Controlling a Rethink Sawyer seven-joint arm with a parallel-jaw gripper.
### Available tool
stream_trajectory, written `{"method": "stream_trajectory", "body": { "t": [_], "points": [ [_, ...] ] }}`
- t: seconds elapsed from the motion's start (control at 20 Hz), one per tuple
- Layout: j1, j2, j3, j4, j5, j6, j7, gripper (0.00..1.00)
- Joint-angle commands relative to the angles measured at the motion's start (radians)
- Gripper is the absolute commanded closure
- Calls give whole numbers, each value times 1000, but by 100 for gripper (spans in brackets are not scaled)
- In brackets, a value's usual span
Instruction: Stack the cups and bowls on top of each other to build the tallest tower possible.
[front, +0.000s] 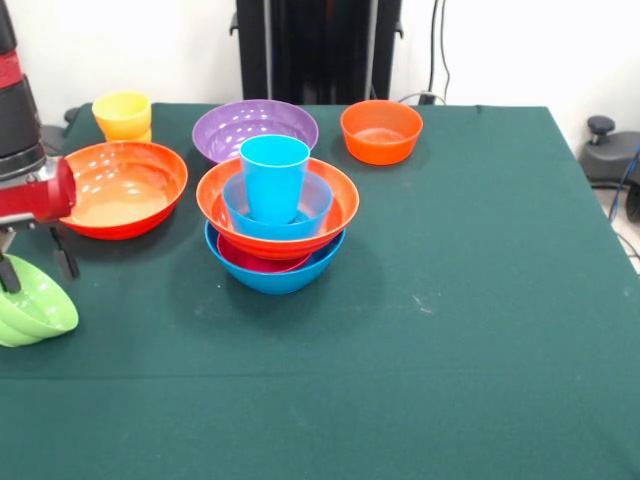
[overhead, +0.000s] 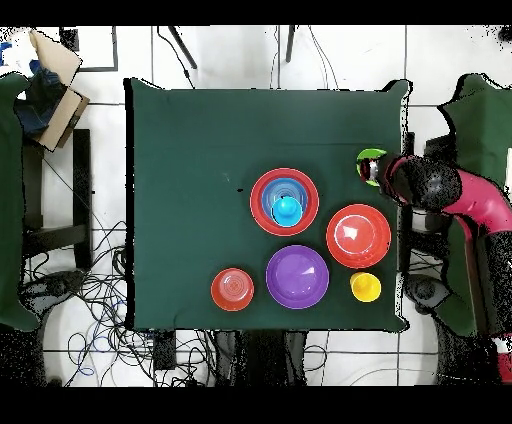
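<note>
Front view: end effector (front: 35, 265) open at tilted lime bowl (front: 32, 300); blue cup (front: 274, 177) tops tower (front: 278, 222).

The light is bright and even, and it seems to come from above. My desk (front: 480, 300) shows soft, faint shadows beside the tower (front: 277, 215) and under the large orange bowl (front: 125, 187). Small white shiny spots sit on the purple bowl (front: 255, 128) and that orange one. Everything looks clear enough. My arm (front: 20, 130) looks a little fuzzy.
</note>
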Motion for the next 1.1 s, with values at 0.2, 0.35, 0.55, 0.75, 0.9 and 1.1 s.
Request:
{"method": "stream_trajectory", "body": {
  "t": [0.2, 0.35, 0.55, 0.75, 0.9, 1.1],
  "points": [
    [78, 58, -64, -97, -23, 70, -120, 0],
    [64, 60, -53, -83, -11, 71, -144, 0],
    [37, -29, -36, -2, 34, 128, -155, 0],
    [33, -66, -31, 29, 57, 140, -144, 0],
    [32, -75, -25, 36, 79, 143, -138, 0],
    [50, -137, -21, 42, 109, 167, -118, 0]
  ]
}}
